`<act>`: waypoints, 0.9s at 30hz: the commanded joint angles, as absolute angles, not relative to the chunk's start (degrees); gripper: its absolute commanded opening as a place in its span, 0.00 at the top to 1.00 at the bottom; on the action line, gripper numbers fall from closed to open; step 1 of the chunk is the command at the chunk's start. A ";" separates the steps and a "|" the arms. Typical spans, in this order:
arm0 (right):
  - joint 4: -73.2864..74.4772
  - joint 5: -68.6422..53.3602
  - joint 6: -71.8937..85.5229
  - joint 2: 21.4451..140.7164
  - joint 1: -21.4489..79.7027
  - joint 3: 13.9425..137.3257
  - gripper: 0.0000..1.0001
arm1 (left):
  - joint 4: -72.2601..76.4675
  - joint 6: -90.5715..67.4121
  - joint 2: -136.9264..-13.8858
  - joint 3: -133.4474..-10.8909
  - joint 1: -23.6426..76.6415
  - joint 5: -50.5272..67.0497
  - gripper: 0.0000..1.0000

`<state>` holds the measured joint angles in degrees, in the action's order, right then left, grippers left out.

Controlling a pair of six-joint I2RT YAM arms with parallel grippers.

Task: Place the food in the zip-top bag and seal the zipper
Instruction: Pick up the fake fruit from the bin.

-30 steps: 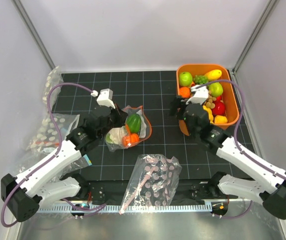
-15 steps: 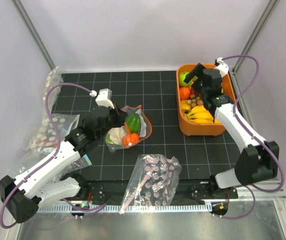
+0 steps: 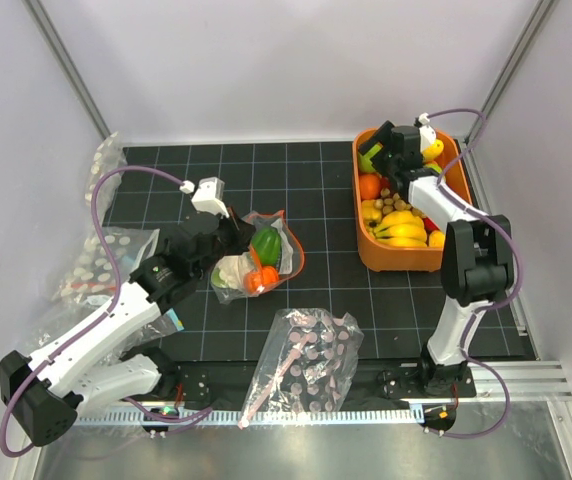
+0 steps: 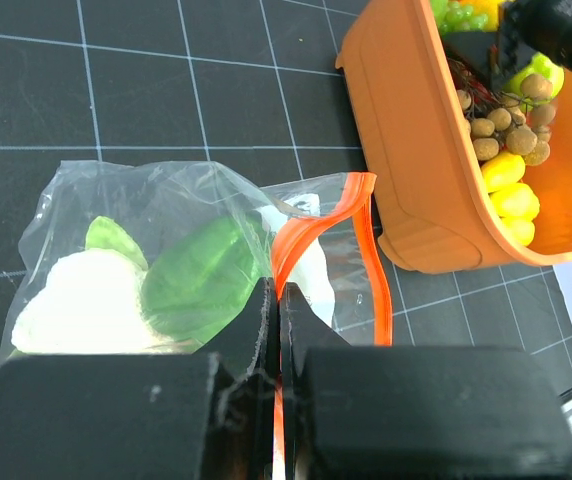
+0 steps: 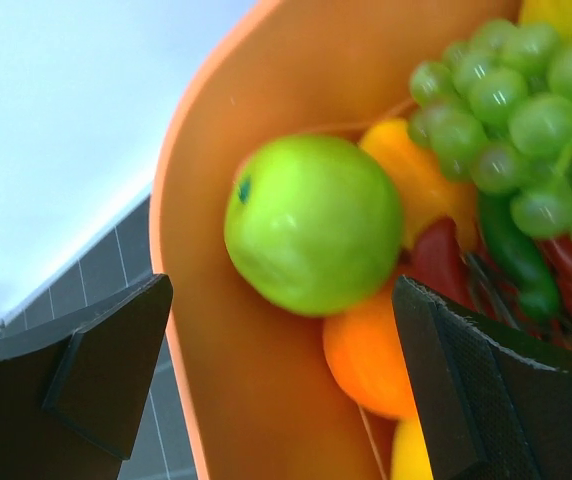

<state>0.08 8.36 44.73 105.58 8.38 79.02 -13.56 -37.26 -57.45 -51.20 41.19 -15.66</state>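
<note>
While our left gripper (image 4: 275, 300) clamps the zipper (image 4: 296, 238), we log: right gripper (image 5: 281, 290) spread wide, empty; green apple (image 5: 311, 225) between fingers (image 5: 96, 370), touching neither, beside bin (image 5: 226, 400) wall.

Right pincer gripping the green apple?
No, the right pincer is wide open, its fingers standing apart on either side of the apple, which lies in the bin.

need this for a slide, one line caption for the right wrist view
Open right pincer poised over a green apple beside grapes in the orange bin.
</note>
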 commanded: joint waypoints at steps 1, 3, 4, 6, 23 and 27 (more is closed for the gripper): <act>-3.43 11.16 46.49 108.54 8.53 83.93 0.00 | -11.25 -36.91 -56.08 -52.38 41.22 -15.29 1.00; -4.82 12.39 46.84 110.47 8.53 84.55 0.01 | -11.34 -36.83 -56.07 -52.30 41.22 -15.55 1.00; -4.92 12.83 47.02 111.17 8.44 84.99 0.00 | -11.25 -36.83 -55.90 -52.21 41.22 -15.47 1.00; -4.49 13.44 47.72 112.58 8.35 86.56 0.01 | -11.34 -36.83 -55.90 -52.21 41.22 -15.29 1.00; -5.19 14.15 39.56 98.89 8.26 80.25 0.58 | -11.07 -37.44 -56.95 -52.56 41.31 -12.83 1.00; -4.31 12.75 37.19 89.24 8.96 77.61 0.62 | -10.90 -37.53 -57.48 -52.65 41.31 -12.66 1.00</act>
<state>-2.72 12.71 40.88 98.37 8.32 78.48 -13.54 -37.30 -57.47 -51.20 41.19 -13.63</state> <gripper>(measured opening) 0.744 0.020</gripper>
